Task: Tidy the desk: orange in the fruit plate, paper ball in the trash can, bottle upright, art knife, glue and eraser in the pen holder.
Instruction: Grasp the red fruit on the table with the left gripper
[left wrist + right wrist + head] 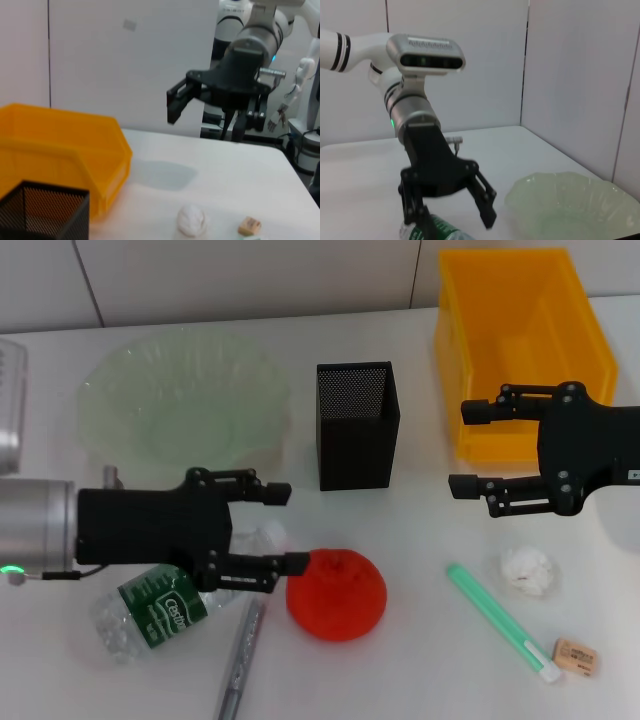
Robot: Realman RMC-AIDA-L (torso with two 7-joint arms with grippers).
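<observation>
White desk (420,660) w/ pale panelled walls behind; left claw (290,528) & right claw (455,447) both wide.

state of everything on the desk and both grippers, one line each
bottle: lying on its side
orange: on the desk, not in the plate
fruit plate: empty
pen holder: upright, empty
paper ball: on the desk
eraser: on the desk
left gripper: open, above the bottle
right gripper: open, holding nothing
</observation>
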